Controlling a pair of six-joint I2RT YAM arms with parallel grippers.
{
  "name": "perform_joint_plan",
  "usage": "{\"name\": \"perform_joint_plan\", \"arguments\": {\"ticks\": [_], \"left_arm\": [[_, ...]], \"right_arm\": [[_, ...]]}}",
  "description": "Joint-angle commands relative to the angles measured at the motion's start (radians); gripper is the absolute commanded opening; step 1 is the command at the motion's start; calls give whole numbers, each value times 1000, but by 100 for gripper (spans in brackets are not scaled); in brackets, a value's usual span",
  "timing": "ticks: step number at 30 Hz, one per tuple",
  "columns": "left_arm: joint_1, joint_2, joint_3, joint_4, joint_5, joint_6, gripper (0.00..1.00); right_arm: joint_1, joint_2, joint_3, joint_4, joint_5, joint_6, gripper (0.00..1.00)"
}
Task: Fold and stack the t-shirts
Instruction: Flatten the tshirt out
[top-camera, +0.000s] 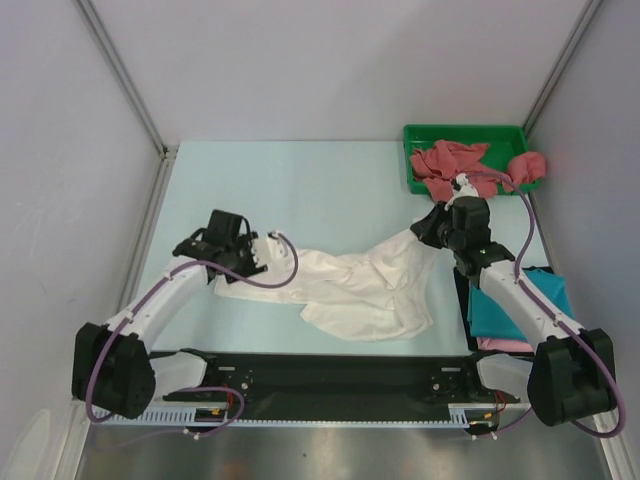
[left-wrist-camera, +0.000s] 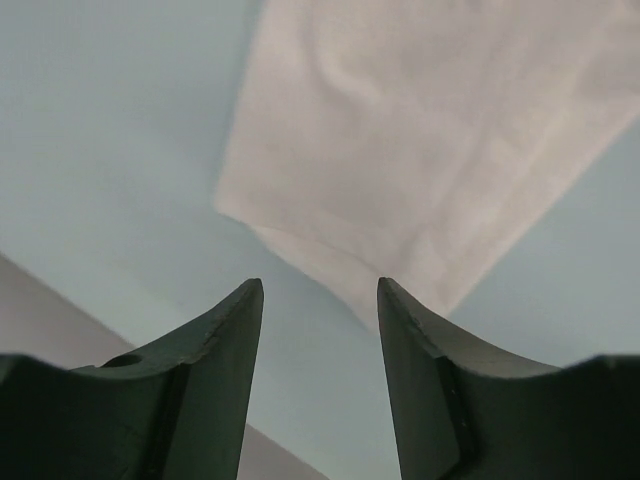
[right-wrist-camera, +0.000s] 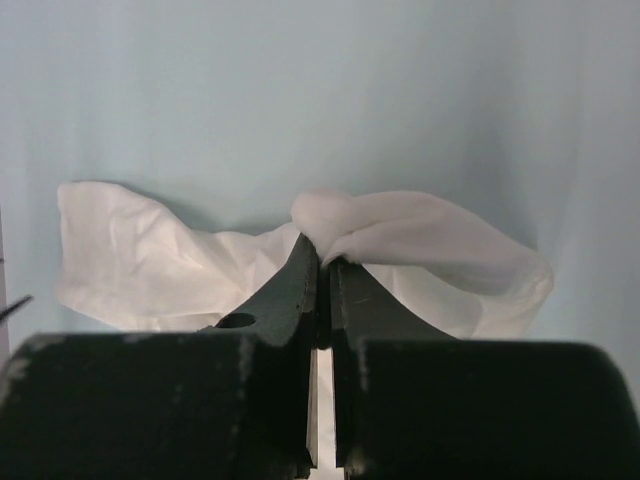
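**White shirt spread between the two arms, one end pinched, the other let go**

The pale blue table (top-camera: 330, 180) takes up most of what I can see, with grey walls closing it in on three sides. Across its middle lies the white t-shirt (top-camera: 370, 285), rumpled and drawn out in a long band from the left arm over to the right, its widest part sagging toward the near edge.

At the far right corner sits the green tray (top-camera: 465, 130), with a heap of dusty red t-shirts (top-camera: 450, 165) in it; part of the heap hangs over the tray's right rim. Nearer, under the right arm, a folded teal t-shirt (top-camera: 500, 310) lies flat, and a strip of a pink t-shirt (top-camera: 500, 344) peeks out from beneath its near edge.

The right gripper (right-wrist-camera: 323, 255) is closed tight on a bunched fold of the white t-shirt (right-wrist-camera: 160, 270), the cloth puffing out to either side of the tips.

The left gripper (left-wrist-camera: 320, 285) has its jaws standing apart with nothing between them. A corner of the white t-shirt (left-wrist-camera: 420, 150) lies on the table just beyond the tips; I cannot tell whether it touches them.
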Motion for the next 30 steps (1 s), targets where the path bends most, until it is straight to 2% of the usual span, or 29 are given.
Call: {"name": "perform_joint_plan", "arguments": {"ticks": [1, 6, 10, 12, 13, 14, 16, 19, 20, 25, 29, 30], "left_arm": [[-16, 13, -174, -12, -21, 87, 55], [-24, 62, -194, 70, -44, 55, 56], [-24, 106, -181, 85, -29, 38, 53], [-24, 128, -181, 81, -30, 41, 48], [-24, 145, -188, 84, -47, 47, 43], [-24, 151, -191, 84, -53, 53, 34], [-24, 157, -193, 58, -55, 76, 27], [-24, 139, -184, 32, -56, 92, 12], [-24, 129, -178, 27, -56, 93, 1], [5, 67, -46, -69, 5, 58, 0], [81, -21, 81, -100, -15, -8, 0], [110, -32, 165, -118, -4, -40, 0]], "right_arm": [[-2, -52, -18, 40, 11, 1, 0], [-6, -72, -34, 33, 6, 2, 0], [-7, -81, -50, 34, 8, 4, 0], [-6, -84, -54, 26, 11, 5, 0], [-9, -93, -57, 23, 14, 5, 0], [-10, -99, -59, 21, 15, 1, 0], [-13, -113, -67, 20, 21, -4, 0], [-32, -125, -62, 4, 17, -7, 0], [-41, -130, -61, -5, 14, -7, 0], [-62, -168, -35, -55, 9, -10, 0], [-117, -255, 98, -239, -58, 2, 0], [-127, -279, 134, -277, -66, -4, 0]]}}
